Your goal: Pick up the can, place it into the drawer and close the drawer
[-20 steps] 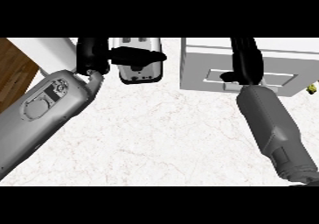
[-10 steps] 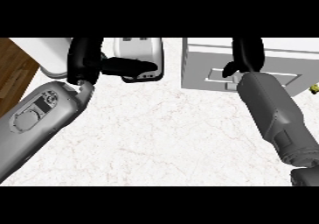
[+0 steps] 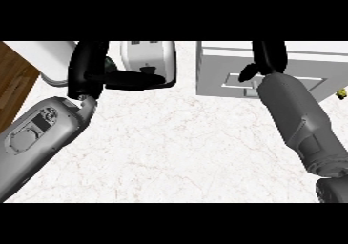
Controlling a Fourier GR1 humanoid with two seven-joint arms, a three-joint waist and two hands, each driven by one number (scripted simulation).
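Observation:
No can shows in this view. The white drawer unit [image 3: 303, 71] stands at the back right, with a grey handle [image 3: 235, 82] on its front. My right hand [image 3: 269, 56] reaches over that front, just right of the handle, and its upper part runs out of the picture. My left hand [image 3: 87, 67] is raised at the back left with straight fingers. Its thumb points right, across the front of a white and grey appliance [image 3: 149, 56]. Nothing is held in the left hand.
The marble counter [image 3: 183, 143] fills the middle between my two grey forearms. A brown wooden floor [image 3: 11, 81] lies past the counter's left edge. A small yellow thing [image 3: 340, 93] peeks in at the right edge.
My right forearm has pushed farther away, bringing the hand higher over the drawer unit's front. My left hand has shifted slightly left and its thumb now spreads out to the right.

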